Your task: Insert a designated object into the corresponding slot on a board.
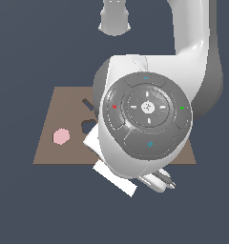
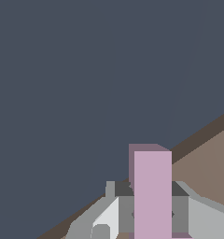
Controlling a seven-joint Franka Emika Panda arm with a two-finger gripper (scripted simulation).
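In the wrist view my gripper (image 2: 152,215) is shut on the lavender-purple L-shaped block (image 2: 152,191), which stands upright between the grey fingers (image 2: 125,212). It hangs over the edge of the brown board (image 2: 207,154). In the exterior view the board (image 1: 52,150) lies flat, and my arm's wrist (image 1: 147,116) covers its middle and hides the gripper and the block. Only a dark sliver of the chevron slot (image 1: 87,103) shows at the arm's edge.
A pink hexagon (image 1: 61,136) lies on the board toward the exterior view's left. Part of a dark rounded cutout (image 1: 88,127) shows beside the arm. The white hand body (image 1: 114,178) juts past the board's near edge. Dark floor surrounds the board.
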